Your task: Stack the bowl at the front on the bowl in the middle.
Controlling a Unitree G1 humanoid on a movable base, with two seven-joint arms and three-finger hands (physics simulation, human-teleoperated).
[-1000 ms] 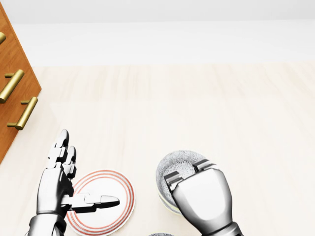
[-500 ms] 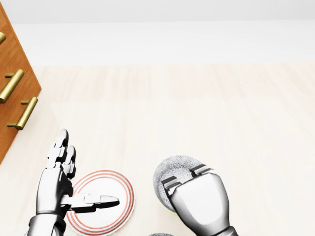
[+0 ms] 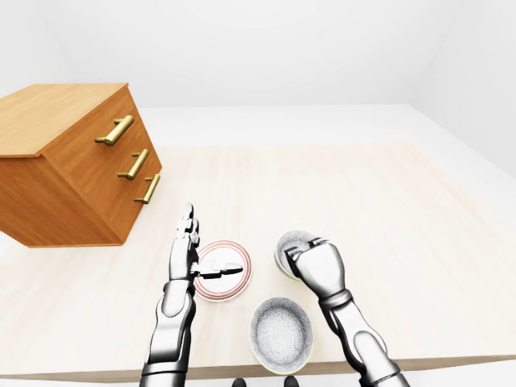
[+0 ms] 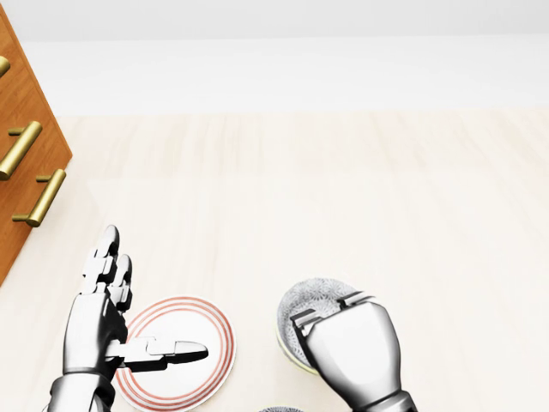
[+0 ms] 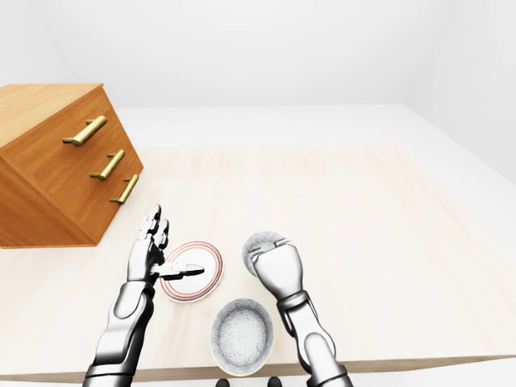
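We see the right hand (image 4: 347, 343) closed on the rim of the grey patterned bowl (image 4: 310, 305), beside the red-ringed plate (image 3: 222, 270). The left hand (image 3: 187, 256) is open over that plate; another grey bowl (image 3: 280, 332) sits at the table's (image 3: 387, 210) bottom edge

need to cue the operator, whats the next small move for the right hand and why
Probably lift the patterned bowl a little clear of the table. The right hand grips its rim, but it sits beside the red-ringed plate, not over it. The left hand hovers open by that plate.
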